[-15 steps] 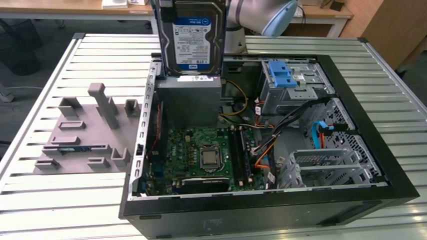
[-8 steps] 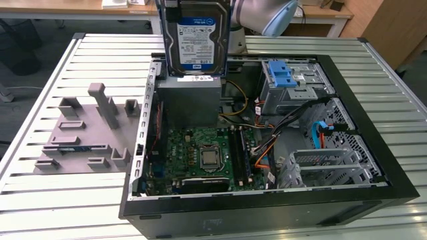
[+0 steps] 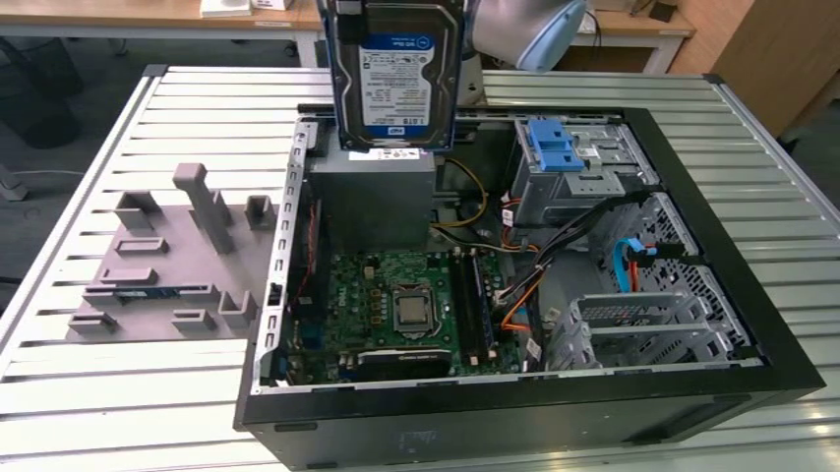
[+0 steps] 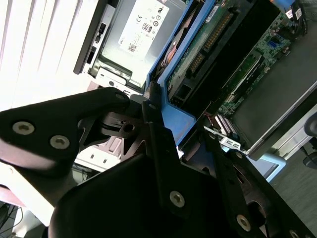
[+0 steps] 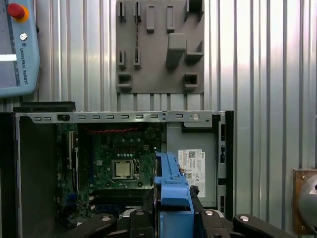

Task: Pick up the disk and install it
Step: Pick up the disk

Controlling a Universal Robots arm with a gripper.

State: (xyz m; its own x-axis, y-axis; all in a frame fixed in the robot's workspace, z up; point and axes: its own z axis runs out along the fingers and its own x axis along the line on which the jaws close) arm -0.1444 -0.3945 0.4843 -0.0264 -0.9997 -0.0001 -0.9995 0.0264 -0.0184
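The disk (image 3: pixel 393 74), a silver hard drive with a white-and-blue label, hangs upright on edge above the back of the open computer case (image 3: pixel 525 418), just over the grey power-supply box (image 3: pixel 374 197). Its blue carrier frame (image 5: pixel 173 191) shows in both wrist views, and its green circuit-board side (image 4: pixel 198 54) faces the second wrist camera. My gripper (image 5: pixel 173 215) is shut on the disk, its black fingers (image 4: pixel 156 134) clamped against the blue frame. The drive cage with a light-blue latch (image 3: pixel 558 147) stands at the case's far corner, toward the exterior view's right of the disk.
The motherboard (image 3: pixel 407 305) lies in the case below, with cables (image 3: pixel 577 246) and metal brackets (image 3: pixel 656 315) toward the exterior view's right. A grey fixture plate (image 3: pixel 157 265) sits on the slatted table beside the case. A teach pendant (image 5: pixel 17 49) lies on the table.
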